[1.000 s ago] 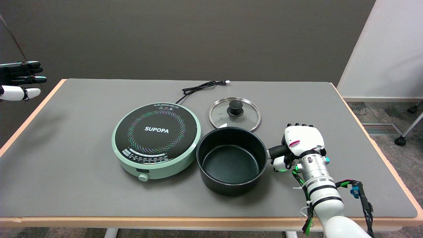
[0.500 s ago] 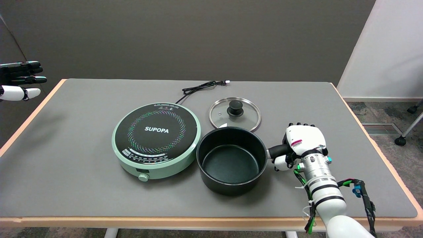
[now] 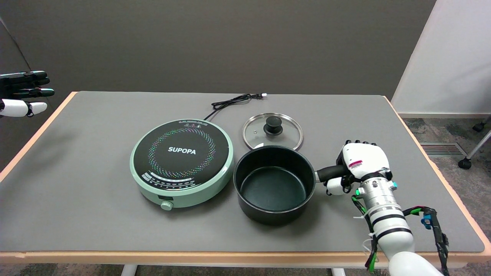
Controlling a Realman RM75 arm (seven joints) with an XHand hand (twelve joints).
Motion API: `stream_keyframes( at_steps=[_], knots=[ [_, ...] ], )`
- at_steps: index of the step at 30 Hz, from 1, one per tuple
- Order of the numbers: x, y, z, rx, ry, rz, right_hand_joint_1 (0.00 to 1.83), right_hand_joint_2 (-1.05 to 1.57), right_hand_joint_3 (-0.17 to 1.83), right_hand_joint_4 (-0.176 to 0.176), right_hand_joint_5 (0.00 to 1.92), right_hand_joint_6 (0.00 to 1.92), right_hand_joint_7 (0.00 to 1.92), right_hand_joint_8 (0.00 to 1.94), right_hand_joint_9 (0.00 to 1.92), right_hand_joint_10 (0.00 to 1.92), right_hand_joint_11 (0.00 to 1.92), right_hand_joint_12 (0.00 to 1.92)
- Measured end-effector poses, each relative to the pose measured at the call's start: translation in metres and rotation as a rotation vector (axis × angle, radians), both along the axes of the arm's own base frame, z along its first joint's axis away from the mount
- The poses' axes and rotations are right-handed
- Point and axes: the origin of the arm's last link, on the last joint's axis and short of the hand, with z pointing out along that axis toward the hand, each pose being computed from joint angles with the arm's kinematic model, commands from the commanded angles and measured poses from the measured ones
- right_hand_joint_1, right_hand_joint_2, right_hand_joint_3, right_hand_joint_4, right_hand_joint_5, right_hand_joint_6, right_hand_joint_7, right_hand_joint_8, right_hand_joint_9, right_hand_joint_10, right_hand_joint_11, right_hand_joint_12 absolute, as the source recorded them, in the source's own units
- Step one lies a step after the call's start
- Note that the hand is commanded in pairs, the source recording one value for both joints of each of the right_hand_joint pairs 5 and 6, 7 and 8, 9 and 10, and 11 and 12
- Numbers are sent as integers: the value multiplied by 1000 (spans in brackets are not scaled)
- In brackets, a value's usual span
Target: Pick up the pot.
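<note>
Pot (image 3: 274, 184) gripped by its handle in the right hand (image 3: 358, 168).
It sits near the table's (image 3: 96, 230) middle, between green cooker (image 3: 182, 162) and hand, glass lid (image 3: 272, 132) just behind.

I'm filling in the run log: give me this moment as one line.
phase: grasp made | right robot hand: grips handle of black pot | pot: beside induction cooker, lift unclear | glass lid: on table behind pot
</note>
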Motion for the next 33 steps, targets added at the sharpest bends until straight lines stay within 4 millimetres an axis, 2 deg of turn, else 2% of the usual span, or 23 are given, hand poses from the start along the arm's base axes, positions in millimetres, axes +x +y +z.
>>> stream_keyframes(
  at_steps=[14,15,17,20,21,22,25,28,31,32,33],
  knots=[
    [-4,5,16,0,-21,12,982,573,1662,-84,1441,1441,1441,1441,1441,1441,1441,1441],
    [-5,5,16,0,-24,12,977,527,1710,-85,1446,1446,1446,1446,1446,1446,1446,1446],
    [-6,5,18,1,-31,13,969,390,1833,-88,1472,1472,1472,1472,1472,1472,1472,1472],
    [-7,5,20,1,-48,19,993,220,1833,-99,1529,1529,1529,1529,1529,1529,1529,1529],
    [-7,5,20,2,-55,21,1007,305,1833,-98,1668,1668,1668,1668,1668,1668,1668,1668],
    [-7,5,21,2,-62,24,1021,295,1833,-94,1717,1717,1717,1717,1717,1717,1717,1717],
    [-8,5,22,6,-75,32,1053,403,1833,-42,1902,1902,1902,1902,1902,1902,1902,1902],
    [-8,4,22,13,-84,37,1072,419,1832,-26,1920,1920,1920,1920,1920,1920,1920,1920],
    [-8,3,22,23,-95,40,1099,464,1432,-23,1920,1920,1920,1920,1920,1920,1920,1920],
    [-8,2,23,25,-98,40,1101,482,1335,-23,1920,1920,1920,1920,1920,1920,1920,1920],
    [-8,2,23,28,-102,40,1103,474,1331,-23,1920,1920,1920,1920,1920,1920,1920,1920]
  ],
)
